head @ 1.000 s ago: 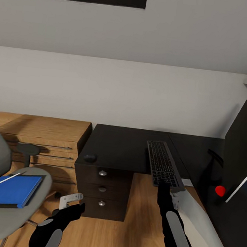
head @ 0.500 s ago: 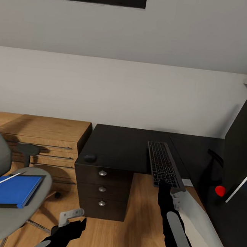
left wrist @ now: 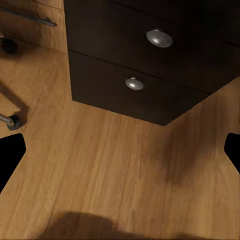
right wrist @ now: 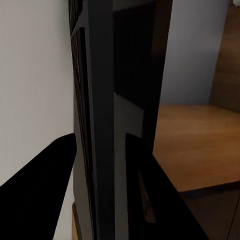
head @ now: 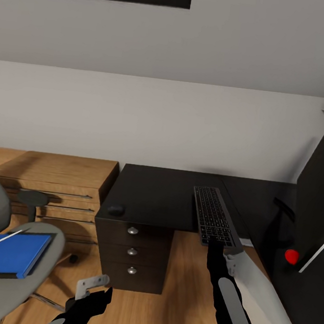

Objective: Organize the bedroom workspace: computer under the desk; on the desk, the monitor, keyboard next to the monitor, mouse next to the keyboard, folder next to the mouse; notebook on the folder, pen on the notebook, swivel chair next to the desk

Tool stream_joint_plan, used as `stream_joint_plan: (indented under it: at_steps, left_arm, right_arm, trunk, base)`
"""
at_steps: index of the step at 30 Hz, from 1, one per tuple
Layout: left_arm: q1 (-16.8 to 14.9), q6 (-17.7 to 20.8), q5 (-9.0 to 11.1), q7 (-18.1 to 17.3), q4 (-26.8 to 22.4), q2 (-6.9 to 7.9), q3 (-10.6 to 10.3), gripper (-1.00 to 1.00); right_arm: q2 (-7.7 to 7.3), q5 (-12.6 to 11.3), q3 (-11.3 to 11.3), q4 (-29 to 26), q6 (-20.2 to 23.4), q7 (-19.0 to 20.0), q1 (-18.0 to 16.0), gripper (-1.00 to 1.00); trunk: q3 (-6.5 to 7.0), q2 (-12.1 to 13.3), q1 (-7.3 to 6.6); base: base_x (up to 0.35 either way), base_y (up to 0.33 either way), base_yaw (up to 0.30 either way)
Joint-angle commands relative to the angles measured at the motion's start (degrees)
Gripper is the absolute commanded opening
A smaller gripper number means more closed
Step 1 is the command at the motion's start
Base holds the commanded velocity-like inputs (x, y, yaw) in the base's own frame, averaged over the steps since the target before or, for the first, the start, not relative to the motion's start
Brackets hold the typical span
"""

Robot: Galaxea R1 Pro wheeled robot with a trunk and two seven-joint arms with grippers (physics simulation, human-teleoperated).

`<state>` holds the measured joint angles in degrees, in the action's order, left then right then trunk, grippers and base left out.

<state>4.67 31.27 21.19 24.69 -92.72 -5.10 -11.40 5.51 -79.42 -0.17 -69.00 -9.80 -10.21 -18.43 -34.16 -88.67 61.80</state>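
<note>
The keyboard [head: 214, 216] is held just above the glossy black surface of the desk [head: 158, 194], its near end jutting past the front edge. There the right hand [head: 221, 244] grips it: in the right wrist view the two dark fingers [right wrist: 47, 175] sit on either side of the keyboard's edge [right wrist: 95, 125], clamped on it. The mouse [head: 115, 210] rests at the desk's front left corner, above the drawer unit [head: 131, 251] with round silver knobs. The monitor [head: 318, 200] stands at the far right of the surface, a red spot [head: 291, 256] low beside it. To the left, the blue folder [head: 8, 252] lies on the seat of the swivel chair [head: 15, 276]. The left hand [head: 90, 287] hangs low above the wood floor [left wrist: 115, 170] near the drawers, its fingertips [left wrist: 10, 150] spread wide apart with nothing between them.
</note>
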Motion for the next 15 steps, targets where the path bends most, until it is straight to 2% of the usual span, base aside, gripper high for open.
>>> stream_joint_plan:
  at_steps: [1, 7, 15]
  left_arm:
    - [-0.01, 0.1, 0.61, 0.54, -0.09, 0.0, -0.07, 1.0]
    - [-0.01, 0.12, 0.61, 0.54, -0.09, 0.0, -0.11, 1.0]
    - [-0.01, 0.3, 0.61, 0.54, -0.09, 0.06, 0.05, 1.0]
  right_arm:
    - [0.02, -0.47, -0.01, -0.08, -0.22, -0.15, -0.02, -1.0]
    - [0.02, -0.47, -0.01, 0.28, -0.25, -0.16, -0.02, -1.0]
    - [0.02, -0.47, 0.03, 0.68, -0.29, -0.16, -0.02, -1.0]
  trunk:
    - [-0.04, -0.03, 0.01]
    - [-0.04, -0.03, 0.01]
    - [-0.04, -0.03, 0.01]
  base:
    - [0.039, -0.012, 0.0]
    - [0.161, -0.099, 0.0]
    - [0.076, -0.072, 0.0]
